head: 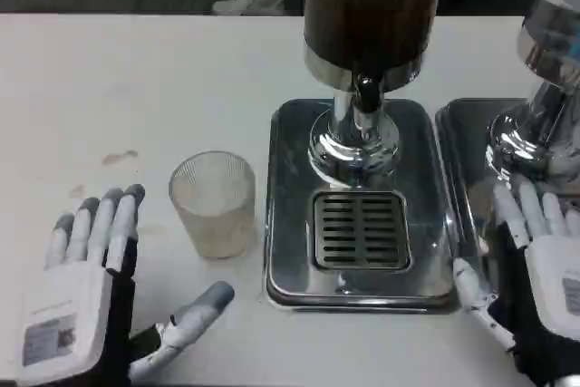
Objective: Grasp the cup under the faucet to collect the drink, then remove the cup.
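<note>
Right now my left hand [77,301] lies flat on the white desk [136,79], back upward, fingers apart and thumb stretched out to the side — it grasps nothing. Just beyond its fingertips and slightly toward my other hand stands the cup [214,203], a clear ribbed tumbler, upright on the desk and apart from my fingers. It is beside the drip tray [290,188], not on it, and so not under the faucet [366,92].

That faucet sits at the base of the dark dispenser [372,2], which rises on a shiny chrome foot above the tray's slotted grate [360,230], farther from me than either hand.

My right hand [535,265] rests near the tray's right edge, fingers spread and pointing away from me, released as well — nothing is in it. Just past its fingertips stands the chrome foot of a second dispenser [544,88] on its own tray [467,147].
</note>
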